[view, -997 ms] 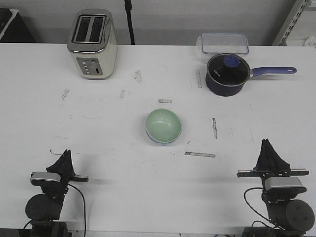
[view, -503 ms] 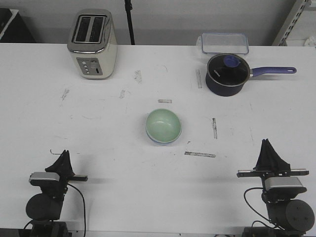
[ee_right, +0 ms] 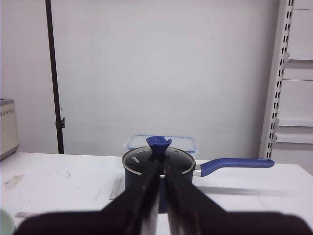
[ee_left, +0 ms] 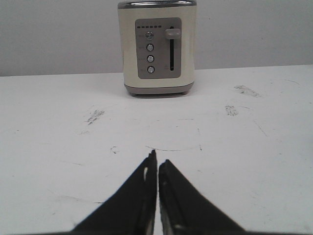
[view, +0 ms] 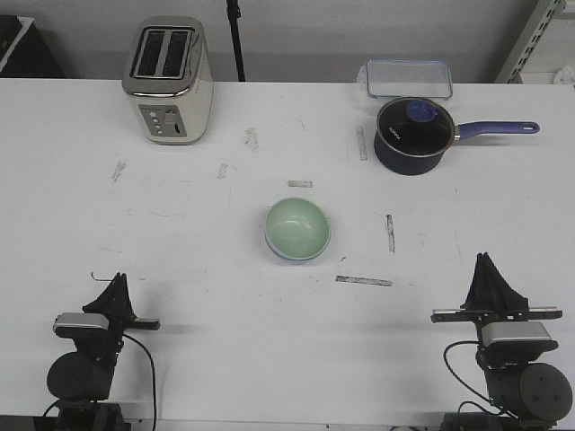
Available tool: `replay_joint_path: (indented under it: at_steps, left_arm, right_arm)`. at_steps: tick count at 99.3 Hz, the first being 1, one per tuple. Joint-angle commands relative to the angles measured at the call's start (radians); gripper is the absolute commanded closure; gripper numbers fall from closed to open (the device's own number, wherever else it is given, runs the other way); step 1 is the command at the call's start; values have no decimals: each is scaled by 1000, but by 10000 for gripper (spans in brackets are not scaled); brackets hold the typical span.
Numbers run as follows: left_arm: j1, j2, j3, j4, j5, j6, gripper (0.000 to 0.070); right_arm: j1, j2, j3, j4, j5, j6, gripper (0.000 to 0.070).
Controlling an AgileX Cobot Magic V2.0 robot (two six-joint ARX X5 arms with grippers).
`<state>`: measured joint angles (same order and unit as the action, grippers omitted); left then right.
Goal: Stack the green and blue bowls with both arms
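Observation:
The mint green bowl [view: 297, 227] sits upright at the table's middle. A thin light blue edge [view: 286, 257] shows under its near rim, so it seems nested in the blue bowl, which is otherwise hidden. A sliver of the green bowl [ee_right: 3, 223] shows in the right wrist view. My left gripper [view: 117, 284] rests at the near left, shut and empty, also in its wrist view [ee_left: 157, 161]. My right gripper [view: 486, 263] rests at the near right, shut and empty, also in its wrist view [ee_right: 161, 166]. Both are far from the bowls.
A cream toaster [view: 168, 79] stands at the far left, also in the left wrist view [ee_left: 157, 46]. A dark navy saucepan [view: 411, 135] with a purple handle and a clear lidded box [view: 408, 77] stand at the far right. The pan [ee_right: 134, 178] faces my right gripper.
My left gripper has settled very slightly lower and to the left. The bowls and the right arm have not moved.

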<state>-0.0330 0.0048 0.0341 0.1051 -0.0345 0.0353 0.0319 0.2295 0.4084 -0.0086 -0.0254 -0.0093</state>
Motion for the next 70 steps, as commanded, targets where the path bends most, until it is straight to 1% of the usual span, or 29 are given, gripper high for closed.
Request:
replay_joint_path:
  at_steps: [1, 49, 56, 70]
  left_arm:
    - [1, -2, -23, 16, 1, -5, 698]
    - [1, -2, -23, 16, 1, -5, 698]
    - [1, -2, -23, 16, 1, -5, 698]
    - [1, -2, -23, 16, 1, -5, 698]
  right_arm:
    - [1, -1, -2, 16, 0, 13, 690]
    - [1, -1, -2, 11, 7, 11, 690]
    - [0, -2, -2, 0, -3, 13, 690]
    - [1, -35, -43, 43, -13, 13, 690]
